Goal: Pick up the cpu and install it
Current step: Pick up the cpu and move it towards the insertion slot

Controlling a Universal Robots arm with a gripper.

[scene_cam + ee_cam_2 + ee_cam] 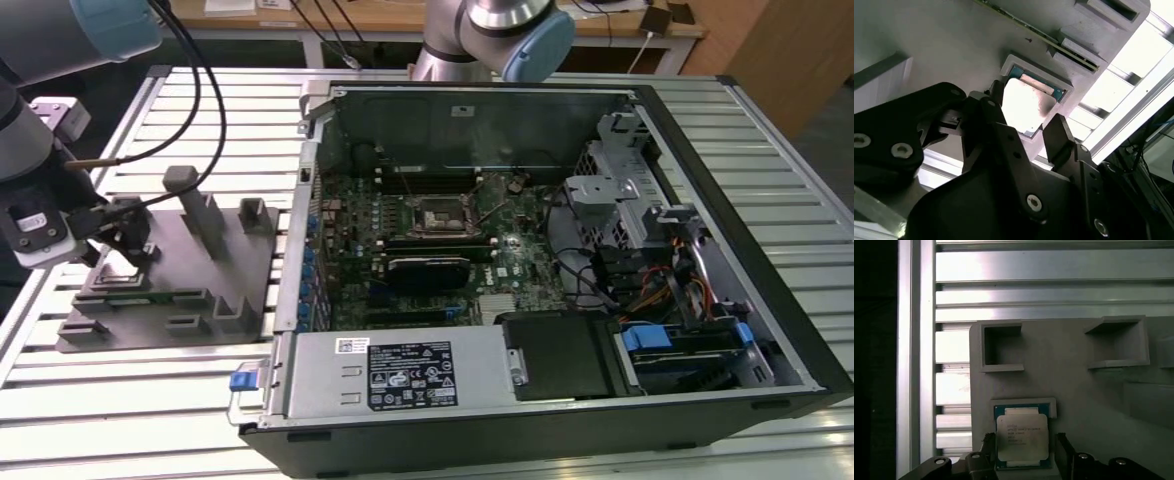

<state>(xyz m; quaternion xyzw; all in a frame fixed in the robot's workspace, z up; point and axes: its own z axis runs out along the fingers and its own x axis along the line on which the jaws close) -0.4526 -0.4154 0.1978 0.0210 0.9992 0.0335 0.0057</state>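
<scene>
Silvery metal-lidded cpu (1021,432), teal-edged, with small dark print on the lid, sits in a grey tray (1079,385) recess. End effector (1023,441) fingers are spread, straddling it.

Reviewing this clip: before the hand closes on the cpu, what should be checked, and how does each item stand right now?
1. cpu lying flat in its recess in the grey tray: ok.
2. hand centred over the cpu, straddling it: ok.
3. Jaws apart, not yet closed on the chip: ok.
4. fingers clear of the recess walls: cannot tell.
5. socket open and empty in the exterior view: ok.
</scene>
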